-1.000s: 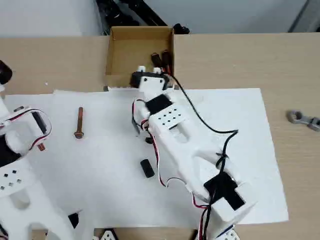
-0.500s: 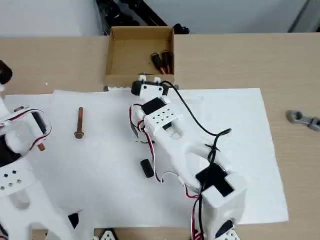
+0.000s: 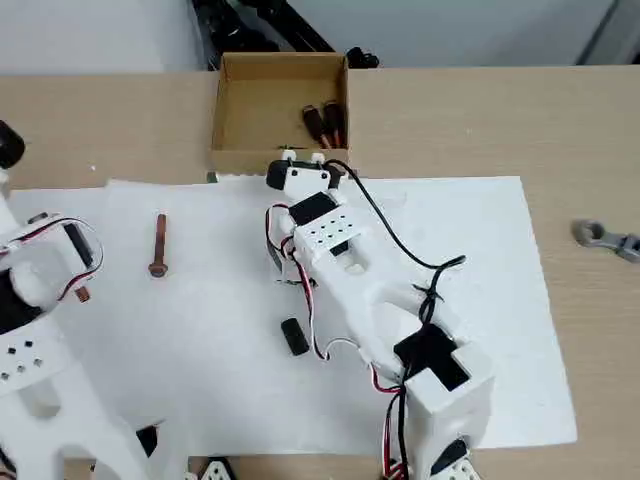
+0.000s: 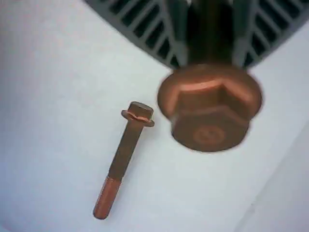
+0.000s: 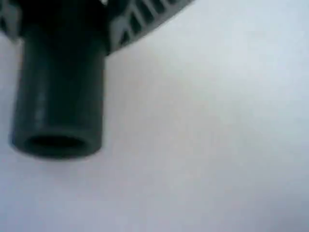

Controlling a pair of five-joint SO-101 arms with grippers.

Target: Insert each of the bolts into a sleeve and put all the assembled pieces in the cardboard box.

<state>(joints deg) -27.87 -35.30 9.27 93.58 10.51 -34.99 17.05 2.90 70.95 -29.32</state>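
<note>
Up close, left gripper point(image 4: 211, 41): we see it clamped on the held bolt point(image 4: 210, 108).
Right gripper point(image 5: 65, 21): clamped on the held sleeve point(image 5: 58, 92).
High view: we find a loose sleeve point(image 3: 294, 336) and the cardboard box point(image 3: 260, 115).

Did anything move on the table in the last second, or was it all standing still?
The right pincer, holding a black sleeve, shifted only slightly, staying above the white sheet. Nothing was visibly picked up or let go. The left pincer with its bolt, the loose bolt, the loose sleeve and the assembled pieces in the box stayed put.
</note>
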